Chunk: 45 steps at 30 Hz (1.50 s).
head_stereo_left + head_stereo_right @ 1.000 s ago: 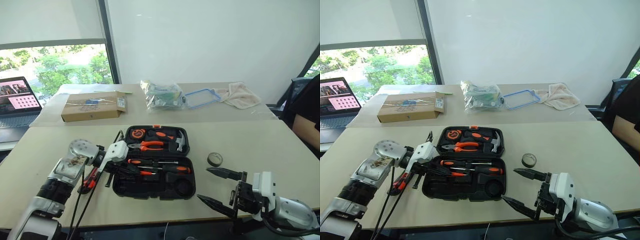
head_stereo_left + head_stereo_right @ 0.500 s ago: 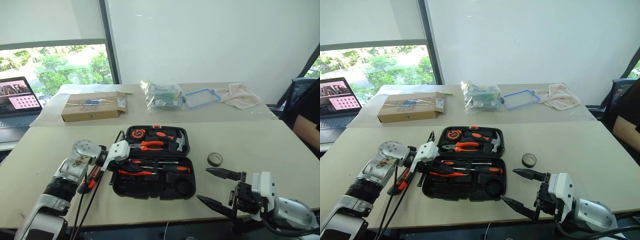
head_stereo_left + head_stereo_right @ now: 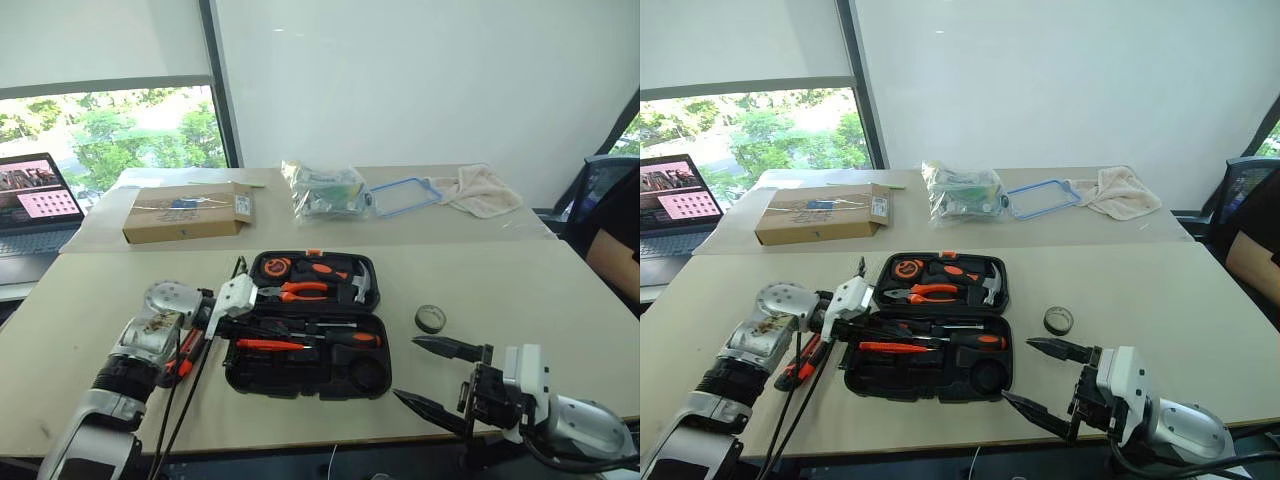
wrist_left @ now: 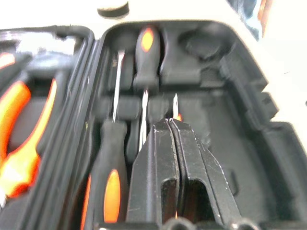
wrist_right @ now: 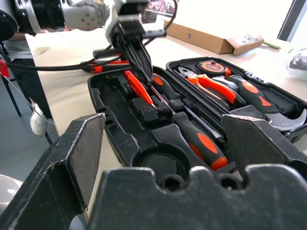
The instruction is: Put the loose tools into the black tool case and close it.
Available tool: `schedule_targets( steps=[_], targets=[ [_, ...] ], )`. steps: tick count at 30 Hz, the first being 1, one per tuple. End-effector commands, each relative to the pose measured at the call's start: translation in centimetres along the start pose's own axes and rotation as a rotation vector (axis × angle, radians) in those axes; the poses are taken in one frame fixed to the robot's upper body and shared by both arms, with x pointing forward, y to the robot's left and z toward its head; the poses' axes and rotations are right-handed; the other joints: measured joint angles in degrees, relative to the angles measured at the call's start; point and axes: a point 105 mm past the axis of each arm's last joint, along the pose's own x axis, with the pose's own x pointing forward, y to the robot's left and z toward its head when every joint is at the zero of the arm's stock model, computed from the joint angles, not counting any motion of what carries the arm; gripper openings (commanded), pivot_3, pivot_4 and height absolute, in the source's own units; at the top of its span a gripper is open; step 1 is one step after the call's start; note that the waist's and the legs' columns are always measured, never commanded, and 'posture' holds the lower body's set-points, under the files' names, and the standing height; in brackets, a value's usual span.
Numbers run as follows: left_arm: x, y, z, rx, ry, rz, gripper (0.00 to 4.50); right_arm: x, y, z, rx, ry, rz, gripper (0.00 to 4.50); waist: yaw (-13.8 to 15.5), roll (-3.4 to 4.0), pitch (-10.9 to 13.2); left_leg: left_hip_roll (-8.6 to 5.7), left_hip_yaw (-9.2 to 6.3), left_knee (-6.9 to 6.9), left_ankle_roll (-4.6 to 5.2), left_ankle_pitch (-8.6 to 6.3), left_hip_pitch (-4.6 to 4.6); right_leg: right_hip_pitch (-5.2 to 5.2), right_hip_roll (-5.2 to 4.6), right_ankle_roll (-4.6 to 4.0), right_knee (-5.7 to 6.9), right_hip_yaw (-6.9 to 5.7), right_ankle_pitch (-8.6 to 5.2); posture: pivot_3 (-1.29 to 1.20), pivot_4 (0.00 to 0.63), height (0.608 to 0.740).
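Left pincer (image 3: 872, 332): shut on nothing just behind and above the slim all-orange screwdriver (image 3: 892, 347), reaching in over the left end of the black tool case (image 3: 930, 385).
Slim all-orange screwdriver: lies level over the front half of the case, its tip pointing right, in front of the two seated drivers; whether it rests in a recess I cannot tell.
Right pincer (image 3: 1040, 380): released, fingers spread wide, hanging at the near right edge of the tabletop (image 3: 1160, 300), apart from the case.
Black tool case: open flat at the middle of the tabletop, lid half at the back.
Black-and-orange-handled screwdrivers (image 5: 199, 139): two, seated side by side in the front half.
Round recess (image 5: 158, 165): bare, at the right front corner of the case.
Tape roll (image 3: 1058, 320): on the tabletop just right of the case.
Utility knife (image 3: 800, 362): on the tabletop left of the case, under the left arm.
Pliers (image 3: 920, 292): in the lid half, hammer (image 3: 990, 283) to their right.
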Motion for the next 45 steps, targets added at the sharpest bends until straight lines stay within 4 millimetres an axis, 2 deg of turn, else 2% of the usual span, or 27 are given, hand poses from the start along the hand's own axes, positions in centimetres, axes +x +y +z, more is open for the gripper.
schedule_targets(
  steps=[1,11,26,36,39,42,45],
  targets=[
    [-0.2,-0.6,-0.5,0.033,0.047,-0.015,0.08,0.2,0.2,0.8,-0.037,-0.029,0.007,4.5,0.0,0.01,0.0,0.0,0.0,-0.01,0.0,0.0,0.01,0.0,0.01,0.0,0.0,0.0,0.0,0.0,0.15,0.74],
    [1.3,0.2,-1.3,0.028,0.088,0.035,0.08,0.4,0.0,0.9,-0.041,-0.034,0.012,4.5,0.1,0.0,0.0,-0.01,0.0,0.03,0.01,0.0,0.0,0.04,-0.01,0.02,-0.01,0.0,0.01,0.0,0.15,0.74],
    [1.7,0.6,-3.2,-0.012,0.174,0.071,0.08,0.4,-0.1,0.9,-0.046,-0.038,0.004,4.5,0.2,0.07,-0.1,-0.01,0.0,0.07,0.01,0.0,0.08,0.14,-0.01,0.01,0.01,0.03,0.01,0.0,0.15,0.74],
    [2.1,-0.2,-3.5,-0.03,0.166,0.036,0.08,0.3,0.0,0.9,-0.046,-0.038,0.001,4.5,0.0,0.12,-0.1,0.01,0.0,0.01,0.01,0.0,0.07,0.07,0.02,0.01,0.01,0.03,0.02,0.0,0.15,0.74],
    [1.8,0.0,-3.1,-0.003,0.134,0.057,0.08,0.3,0.0,0.9,-0.048,-0.035,0.001,4.5,0.0,0.12,-0.1,0.01,0.0,-0.01,0.01,0.0,0.07,0.07,0.02,0.01,-0.01,0.03,0.02,0.0,0.15,0.74],
    [1.4,0.7,-1.0,0.029,0.012,0.102,0.08,0.3,0.0,0.9,-0.048,-0.035,0.0,4.5,0.0,0.12,-0.1,0.01,0.0,-0.03,0.01,0.0,0.07,0.05,0.02,0.01,-0.02,0.03,0.02,0.0,0.15,0.74],
    [0.9,0.4,0.6,0.055,-0.08,0.079,0.08,0.3,0.0,0.8,-0.046,-0.036,0.002,4.5,0.0,0.11,-0.1,0.01,0.0,-0.01,0.01,0.0,0.02,0.01,0.02,0.01,-0.02,0.02,0.02,0.0,0.15,0.74]
  ],
)
